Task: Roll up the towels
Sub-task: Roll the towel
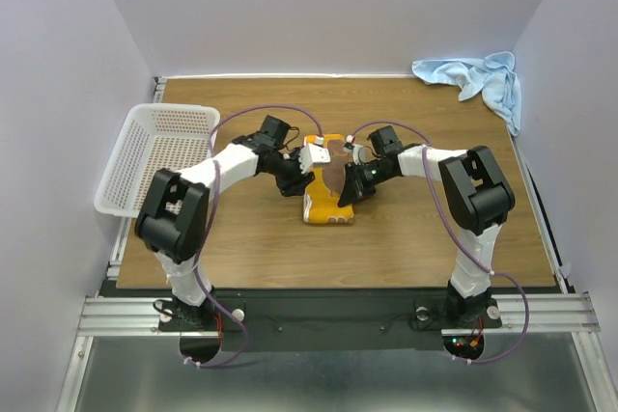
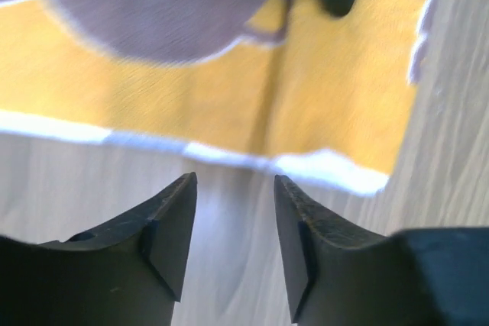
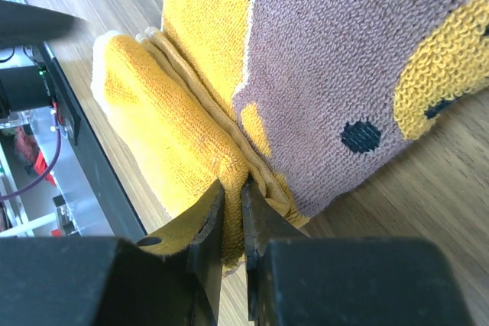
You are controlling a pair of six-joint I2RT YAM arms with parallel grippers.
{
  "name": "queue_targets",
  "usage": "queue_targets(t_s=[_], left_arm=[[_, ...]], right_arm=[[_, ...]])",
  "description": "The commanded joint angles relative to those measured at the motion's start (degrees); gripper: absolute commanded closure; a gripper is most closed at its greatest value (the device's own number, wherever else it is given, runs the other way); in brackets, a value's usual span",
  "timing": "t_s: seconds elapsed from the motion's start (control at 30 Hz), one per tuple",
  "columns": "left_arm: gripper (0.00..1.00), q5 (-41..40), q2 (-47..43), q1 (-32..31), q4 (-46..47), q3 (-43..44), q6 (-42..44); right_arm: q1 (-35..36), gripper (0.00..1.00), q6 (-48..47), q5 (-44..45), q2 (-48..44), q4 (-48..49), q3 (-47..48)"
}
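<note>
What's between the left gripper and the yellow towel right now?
Only bare table; the left wrist view shows the left gripper just short of the yellow towel.

Two towels are lying on the one worktop (image 1: 406,238): one mustard-yellow towel (image 1: 328,202) with a brown pattern and one light blue towel (image 1: 478,79). One white perforated basket (image 1: 154,156) is sitting there too. Two arms are reaching in, one left arm (image 1: 227,166) and one right arm (image 1: 435,161). Each is carrying one two-fingered claw, making two: the left claw (image 2: 233,188) and the right claw (image 3: 233,196).
</note>
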Motion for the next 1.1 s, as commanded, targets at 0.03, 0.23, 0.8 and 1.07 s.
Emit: queue_targets(t_s=[0.03, 0.23, 0.8, 1.07], left_arm=[[0.39, -2.28, -13.19, 0.21, 2.12, -5.07, 4.04], [0.36, -13.52, -22.51, -11.64, 11.53, -17.54, 7.9], [0.21, -32.7, -14.8, -25.37, 35.37, -28.46, 11.07], [0.53, -29.45, -10.22, -25.45, 29.22, -25.82, 11.51]], right_arm=[[0.61, 0.83, -1.52, 5.11, 2.43, -0.77, 0.95], [0.7, 0.82, -1.61, 5.46, 3.31, -1.12, 0.95], [0.7, 0.82, -2.05, 5.72, 7.97, -2.18, 2.62], [0.7, 0.82, -1.7, 5.9, 8.41, -2.62, 3.24]])
